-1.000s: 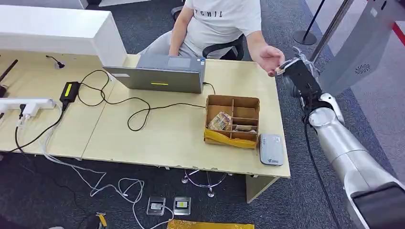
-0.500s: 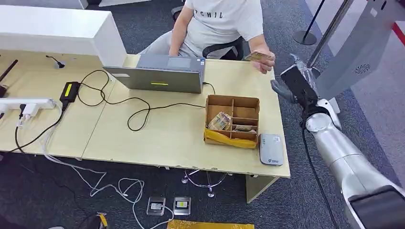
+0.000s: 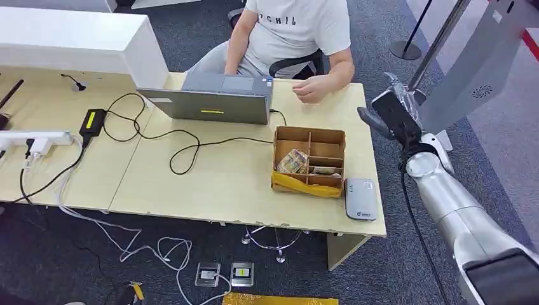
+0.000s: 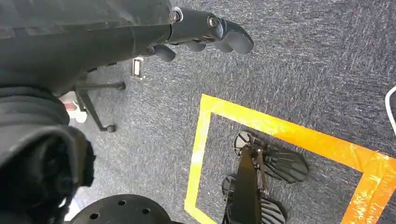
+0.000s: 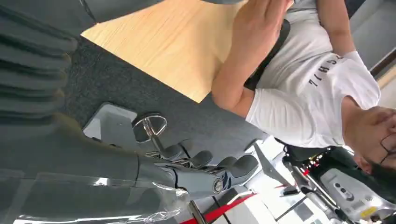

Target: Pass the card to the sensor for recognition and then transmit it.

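Head cam sits high, looking forward and down over the desk [image 3: 241, 184], seated person [image 3: 299, 32] at 12 o'clock. Left wrist cam points straight down at the carpet [image 4: 303, 70], close behind its hand. Right wrist cam, turned sideways, shares the desk corner [image 5: 187, 51] and that person [image 5: 299, 98] with the head cam.

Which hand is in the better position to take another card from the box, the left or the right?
The right. The right hand is raised beside the table edge, empty, not far from the cardboard box of cards. The left hand hangs down over the carpet floor, away from the table.
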